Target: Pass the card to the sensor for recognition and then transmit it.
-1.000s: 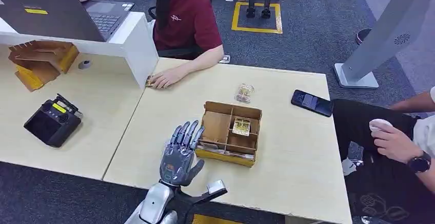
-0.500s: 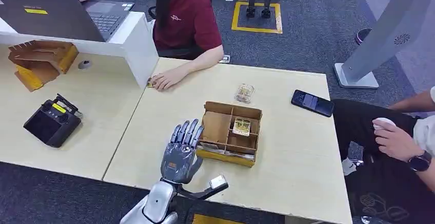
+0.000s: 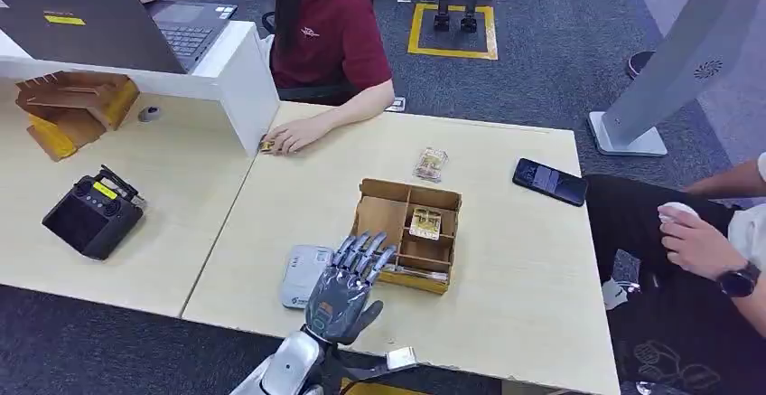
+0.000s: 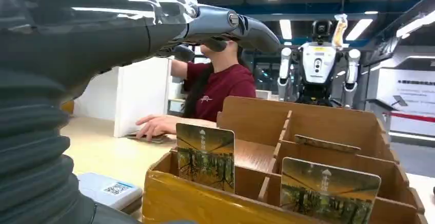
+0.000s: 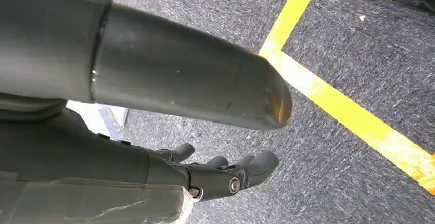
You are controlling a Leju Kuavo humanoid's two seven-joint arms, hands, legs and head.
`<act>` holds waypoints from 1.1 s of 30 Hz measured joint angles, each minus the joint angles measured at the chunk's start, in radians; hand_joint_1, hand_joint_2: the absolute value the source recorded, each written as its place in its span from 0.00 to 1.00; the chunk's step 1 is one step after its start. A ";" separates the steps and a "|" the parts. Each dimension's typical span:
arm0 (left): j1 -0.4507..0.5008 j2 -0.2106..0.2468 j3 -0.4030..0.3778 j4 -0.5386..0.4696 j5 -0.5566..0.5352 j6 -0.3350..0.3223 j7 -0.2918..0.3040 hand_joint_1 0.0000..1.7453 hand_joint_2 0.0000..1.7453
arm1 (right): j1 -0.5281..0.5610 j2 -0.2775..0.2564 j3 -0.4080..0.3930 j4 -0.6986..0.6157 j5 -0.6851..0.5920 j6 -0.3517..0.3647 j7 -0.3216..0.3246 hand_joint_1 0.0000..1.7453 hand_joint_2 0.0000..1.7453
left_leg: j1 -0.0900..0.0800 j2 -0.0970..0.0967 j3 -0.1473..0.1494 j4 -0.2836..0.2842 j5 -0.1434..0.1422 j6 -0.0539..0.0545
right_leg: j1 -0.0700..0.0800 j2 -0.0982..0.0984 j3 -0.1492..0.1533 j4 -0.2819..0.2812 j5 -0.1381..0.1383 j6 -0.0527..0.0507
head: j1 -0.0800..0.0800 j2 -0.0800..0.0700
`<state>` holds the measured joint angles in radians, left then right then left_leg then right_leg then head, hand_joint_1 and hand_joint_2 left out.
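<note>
A brown wooden box (image 3: 408, 193) with several compartments stands mid-table. One card (image 3: 425, 223) lies flat in a rear compartment. Seen from the left wrist, two cards with a tree picture (image 4: 205, 155) (image 4: 328, 192) stand upright in the front slots of the box (image 4: 195, 206). A grey-white sensor (image 3: 302, 274) (image 4: 110, 188) lies flat just left of the box. My left hand (image 3: 350, 283) hovers over the box's near left corner, fingers spread and pointing at the box, holding nothing. My right hand (image 5: 225, 175) hangs over the floor with nothing in it.
A wrapped card pack (image 3: 431, 164) and a black phone (image 3: 549, 181) lie beyond the box. A person's hand (image 3: 291, 136) rests at the white divider (image 3: 248, 88). A black controller (image 3: 90, 215) sits far left. Another person (image 3: 709, 246) sits at the right edge.
My left hand has shifted right and slightly nearer, toward the box's front corner, uncovering the sensor that it hid before.
</note>
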<state>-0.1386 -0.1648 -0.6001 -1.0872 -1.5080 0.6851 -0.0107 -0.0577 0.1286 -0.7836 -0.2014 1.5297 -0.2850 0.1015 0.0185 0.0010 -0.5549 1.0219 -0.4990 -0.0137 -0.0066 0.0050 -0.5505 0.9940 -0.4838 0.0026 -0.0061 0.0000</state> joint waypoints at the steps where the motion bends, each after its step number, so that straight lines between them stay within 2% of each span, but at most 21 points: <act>1: 0.001 -0.003 0.001 0.000 0.000 0.000 -0.002 0.00 1.00 | 0.000 0.000 0.000 0.000 0.001 0.000 0.000 0.00 0.00 | 0.000 0.000 0.000 0.000 0.000 0.000 | 0.000 0.000 0.000 0.000 0.000 0.000 | 0.000 0.000; 7: 0.007 -0.016 0.020 0.000 -0.001 0.000 -0.020 0.00 1.00 | 0.000 0.000 -0.001 0.000 0.005 -0.001 0.002 0.00 0.00 | 0.000 0.000 0.000 0.000 0.000 0.000 | 0.000 0.000 0.000 0.000 0.000 0.000 | 0.000 0.000; 33: -0.004 -0.046 0.109 0.058 -0.014 0.000 0.006 0.00 1.00 | -0.001 0.003 -0.002 0.000 0.024 -0.001 0.003 0.00 0.00 | 0.000 0.000 0.000 0.000 0.000 0.000 | 0.000 0.000 0.000 0.000 0.000 0.000 | 0.000 0.000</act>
<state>-0.1428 -0.2110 -0.4909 -1.0292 -1.5225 0.6851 -0.0050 -0.0583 0.1312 -0.7858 -0.2014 1.5538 -0.2857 0.1041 0.0185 0.0009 -0.5549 1.0219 -0.4990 -0.0137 -0.0066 0.0050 -0.5506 0.9940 -0.4838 0.0026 -0.0065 0.0000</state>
